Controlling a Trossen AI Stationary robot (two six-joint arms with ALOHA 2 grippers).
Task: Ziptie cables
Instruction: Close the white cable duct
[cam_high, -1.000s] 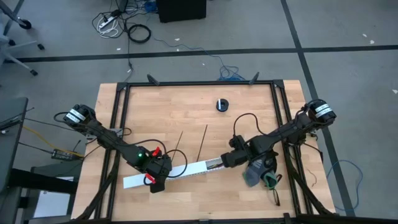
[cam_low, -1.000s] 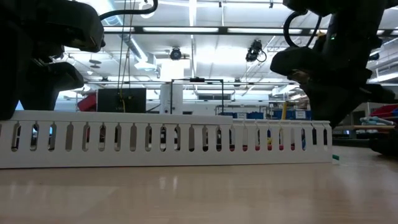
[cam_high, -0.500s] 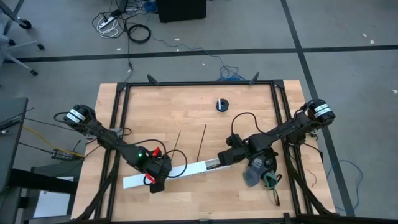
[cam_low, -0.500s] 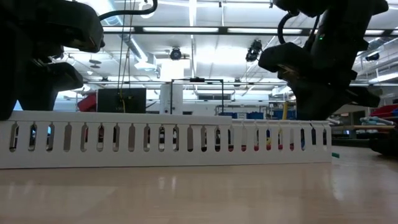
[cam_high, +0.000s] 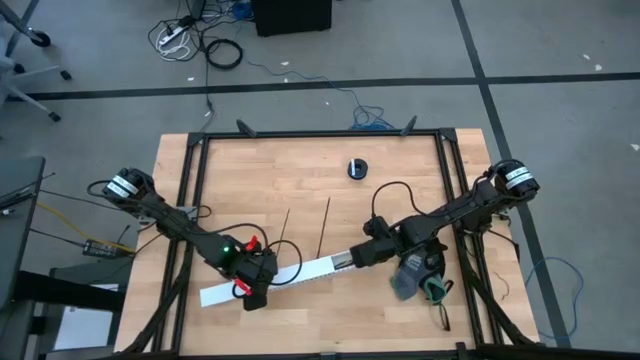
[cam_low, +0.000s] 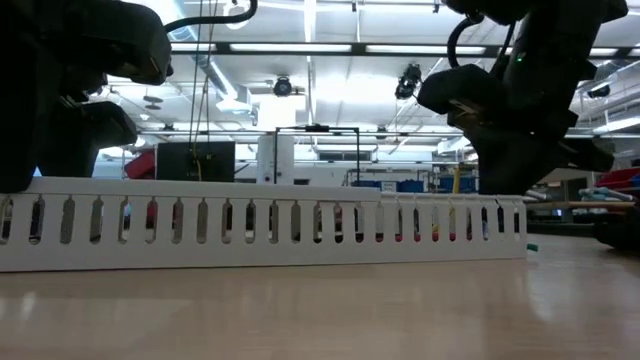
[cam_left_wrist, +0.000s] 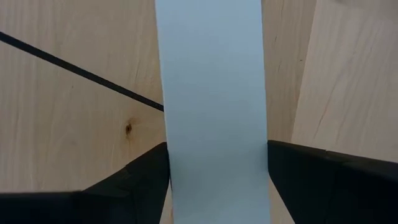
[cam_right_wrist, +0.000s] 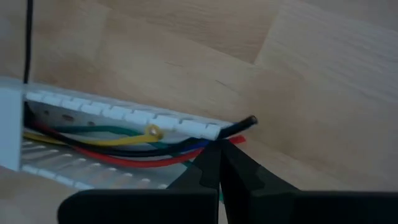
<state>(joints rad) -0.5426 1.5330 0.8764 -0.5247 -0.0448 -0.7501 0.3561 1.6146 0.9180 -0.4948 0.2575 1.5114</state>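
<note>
A long white slotted channel (cam_high: 280, 275) lies slantwise on the table's near half. The cables (cam_right_wrist: 112, 144), red, yellow, green, blue and black, lie inside it and show through its slots (cam_low: 415, 235). Two thin black zipties (cam_high: 285, 230) (cam_high: 325, 225) lie flat on the wood just beyond the channel, and one of them (cam_left_wrist: 81, 71) also crosses the left wrist view. My left gripper (cam_high: 255, 288) is shut on the channel near its left end. My right gripper (cam_high: 352, 259) stands at the channel's right end, shut on the cables' ends. My left gripper clamps the channel's two long sides (cam_left_wrist: 166, 174) between its fingers (cam_left_wrist: 137, 180), reaching steeply down from above and lying across it. The channel rests flat on the table. My right gripper pinches the cables' ends (cam_right_wrist: 214, 144) where they leave the channel's open right end, slanting down from the right. A black end (cam_right_wrist: 249, 121) and a red end (cam_right_wrist: 239, 140) stick out past the fingertips; which wires lie between them cannot be told.
A small black round object (cam_high: 357, 168) sits on the far half of the table. A grey and green heap (cam_high: 415, 278) lies under the right arm at the near right. Black frame rails (cam_high: 195, 200) run along the table's edges.
The channel has shifted a little on the table, its right end going slightly toward the far edge along with my right gripper. Both grippers have kept their hold.
</note>
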